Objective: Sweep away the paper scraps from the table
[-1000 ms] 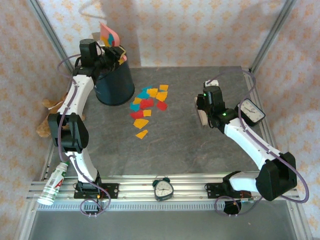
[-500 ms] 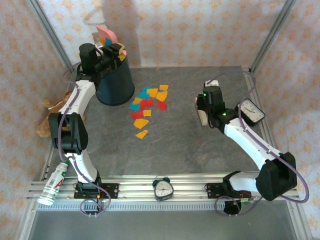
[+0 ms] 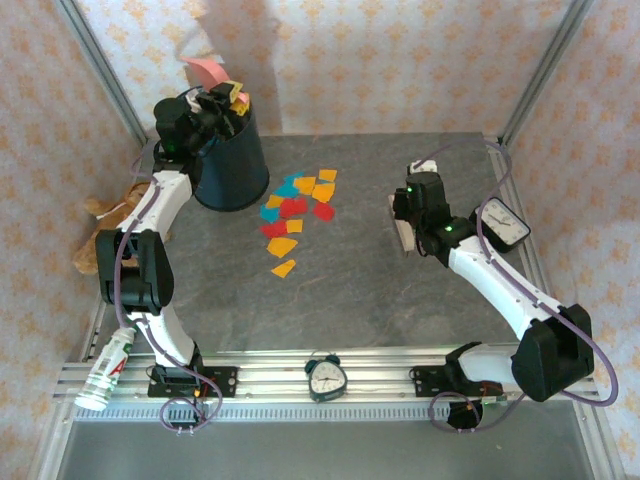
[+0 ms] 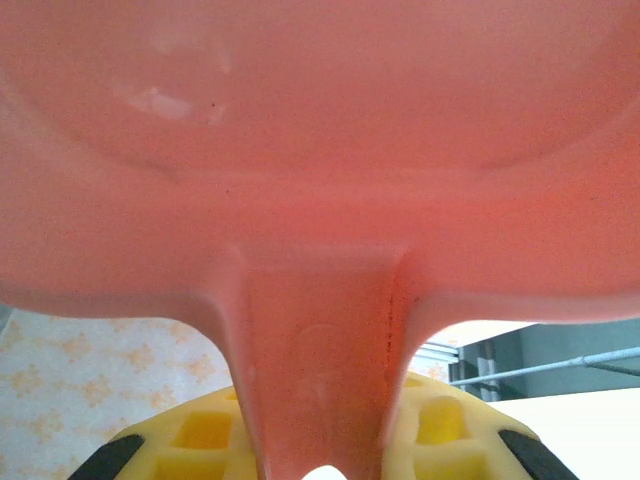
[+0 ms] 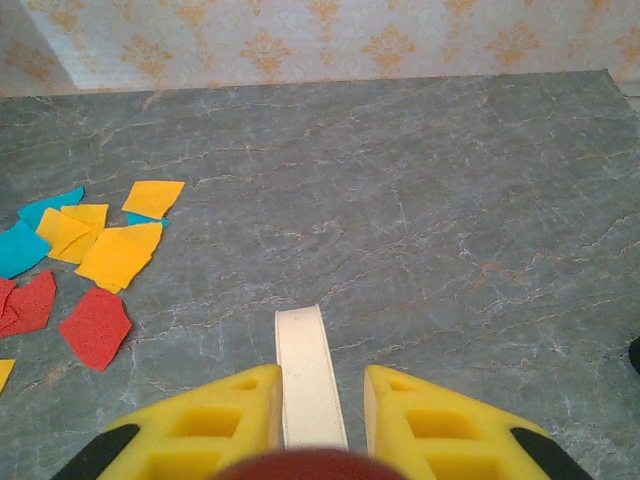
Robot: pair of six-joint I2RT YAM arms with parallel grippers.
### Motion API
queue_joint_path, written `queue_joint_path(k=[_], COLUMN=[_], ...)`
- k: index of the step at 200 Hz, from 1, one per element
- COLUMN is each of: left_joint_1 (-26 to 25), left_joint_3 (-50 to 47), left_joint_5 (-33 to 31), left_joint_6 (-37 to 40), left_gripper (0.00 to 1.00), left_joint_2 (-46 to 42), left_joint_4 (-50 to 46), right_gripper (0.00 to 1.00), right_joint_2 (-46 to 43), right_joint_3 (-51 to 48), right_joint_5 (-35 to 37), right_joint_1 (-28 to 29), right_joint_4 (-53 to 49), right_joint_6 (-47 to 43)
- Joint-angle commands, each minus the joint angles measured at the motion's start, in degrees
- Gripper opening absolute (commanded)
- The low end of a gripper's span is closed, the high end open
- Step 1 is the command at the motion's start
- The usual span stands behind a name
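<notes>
Pink dustpan (image 4: 320,150) is hanging over the dark bin (image 3: 232,170), clamped in my left gripper (image 4: 320,440), while my right gripper (image 5: 315,405) is squeezing a cream handle (image 5: 300,340) and many paper scraps (image 3: 295,212) are lying unswept mid-worktop (image 3: 380,290).

Cream wallpaper (image 3: 400,60) with a pale orange floral print covers the back and side walls. Two slanting aluminium posts, one left (image 3: 103,75) and one right (image 3: 550,58), rise at the far corners of the desk (image 3: 380,290). Its top is dark grey with a stone-like vein pattern. Ribbed aluminium rails (image 3: 380,375) run along its near edge, and a smooth grey panel (image 3: 330,450) lies below them. The light is soft and even, with a faint pale sheen across the middle of the desk. Blurred grey shadows (image 3: 265,20) fall high on the back wall. In the right wrist view the wallpaper meets the far desk edge in a straight line.
</notes>
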Motion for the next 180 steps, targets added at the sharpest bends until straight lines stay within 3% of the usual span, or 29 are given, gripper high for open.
queue_joint_path(k=[1,33,73,127,159,180], left_joint_1=[-0.1,-0.1,-0.2,-0.2,-0.5,-1.0], left_joint_3=[-0.3,3.5,9.9,16.9,23.4,25.0], left_joint_5=[-0.9,2.1,5.1,5.7,-1.5,-6.5], left_joint_6=[-3.3,2.0,24.7,51.6,71.4,81.4], left_gripper=[0.00,0.00,0.00,0.00,0.00,0.00], left_joint_2=[-3.4,-3.5,-5.7,-7.8,-9.2,-10.9], left_joint_4=[5.9,1.7,-21.4,-49.0,-70.5,-78.6], right_gripper=[0.00,0.00,0.00,0.00,0.00,0.00], right_joint_2=[-1.4,-1.3,0.9,11.0,18.2,22.9], right_joint_3=[0.6,0.9,2.5,9.4,14.0,15.9], right_joint_5=[-0.2,-1.7,-10.1,-25.4,-30.9,-33.6], right_joint_1=[-0.3,-0.3,-0.3,-0.1,1.2,2.2], right_joint_4=[1.2,2.0,6.4,12.0,14.5,17.9], right_joint_6=[1.1,2.1,8.1,17.9,23.0,27.6])
